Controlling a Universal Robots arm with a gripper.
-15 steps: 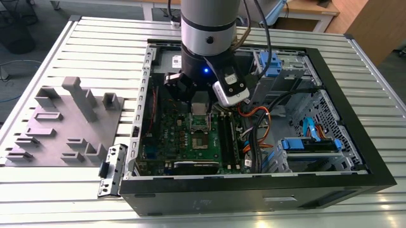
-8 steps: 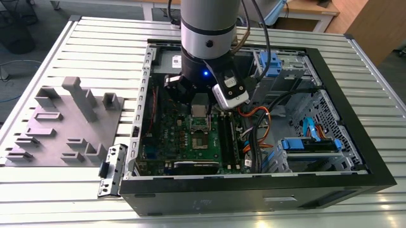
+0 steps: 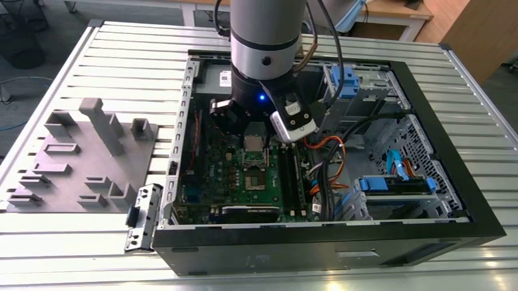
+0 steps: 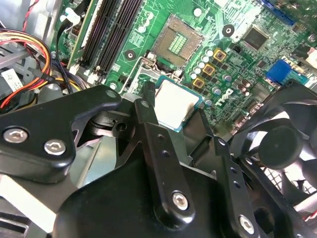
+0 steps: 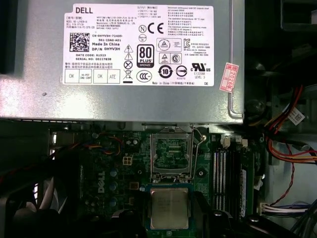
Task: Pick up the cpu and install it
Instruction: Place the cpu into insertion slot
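cpu (image 5: 169, 208) | sits flat between the gripper (image 4: 175, 108) fingers, which are closed on its edges | above green board (image 5: 200, 161), just beside open socket (image 5: 171, 154)

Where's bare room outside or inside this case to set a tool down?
Bare table slats lie before and behind the grey fixture, on the exterior view's left of the case. Inside is crowded: cables, and the claw gripping the cpu near the open socket.

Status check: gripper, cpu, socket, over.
Gripper shut on cpu. Cpu held over the board, beside the socket, not seated. Socket open, empty.
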